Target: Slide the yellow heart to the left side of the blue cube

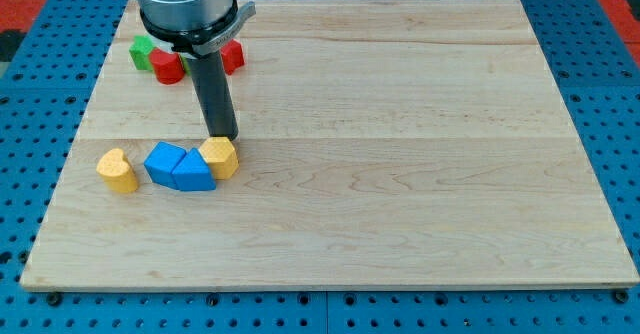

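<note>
My tip (224,136) stands just above a yellow block (219,157) in the view, touching or nearly touching its top edge. That yellow block presses against the right side of a blue block (194,172), which touches the blue cube (163,161) on its left. The yellow heart (118,170) lies apart, a short gap to the left of the blue cube, near the board's left edge. The dark rod rises from the tip to the arm's grey head at the view's top.
Two green blocks (144,51) and two red blocks (167,67) (233,56) sit at the board's top left, partly hidden behind the arm's head. The wooden board (400,174) lies on a blue perforated table.
</note>
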`<state>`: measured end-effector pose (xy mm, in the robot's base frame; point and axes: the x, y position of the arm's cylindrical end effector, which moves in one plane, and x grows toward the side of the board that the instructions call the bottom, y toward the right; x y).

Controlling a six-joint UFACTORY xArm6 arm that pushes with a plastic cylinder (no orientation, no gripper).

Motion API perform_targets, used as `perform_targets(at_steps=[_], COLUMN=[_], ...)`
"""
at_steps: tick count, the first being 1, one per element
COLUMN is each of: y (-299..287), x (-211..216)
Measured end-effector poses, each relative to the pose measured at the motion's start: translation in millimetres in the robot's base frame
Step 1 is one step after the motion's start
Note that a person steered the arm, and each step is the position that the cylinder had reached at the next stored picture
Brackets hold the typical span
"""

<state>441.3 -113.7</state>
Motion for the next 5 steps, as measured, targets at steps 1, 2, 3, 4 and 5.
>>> perform_targets(at_steps=[1, 2, 3, 4, 5], y=[0.0, 5.1, 9.6, 9.6, 23.3], x=[0.0, -0.3, 0.4, 0.4, 9.4])
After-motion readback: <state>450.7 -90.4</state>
